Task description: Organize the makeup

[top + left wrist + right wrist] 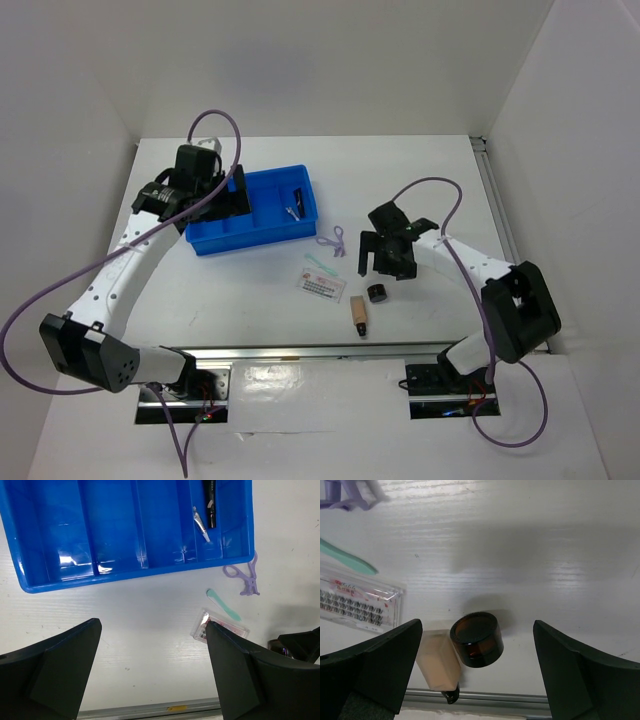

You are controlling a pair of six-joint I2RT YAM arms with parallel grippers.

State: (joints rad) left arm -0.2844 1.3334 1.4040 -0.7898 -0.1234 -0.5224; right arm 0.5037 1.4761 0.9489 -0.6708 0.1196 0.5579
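Right gripper (477, 622) spread above round dark jar (479, 642) | left gripper (152, 624) spread, empty | lash case red print unreadable

light: bright, even | glare: blue tray (65, 562) floor | shadows: soft | near foreground: seemingly out of focus

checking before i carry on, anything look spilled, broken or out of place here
Nothing looks spilled or damaged. The odd part is placement: only the black stick and silvery tube sit in the blue tray; the purple loop, lash case, dark jar and beige tube lie loose on the table.
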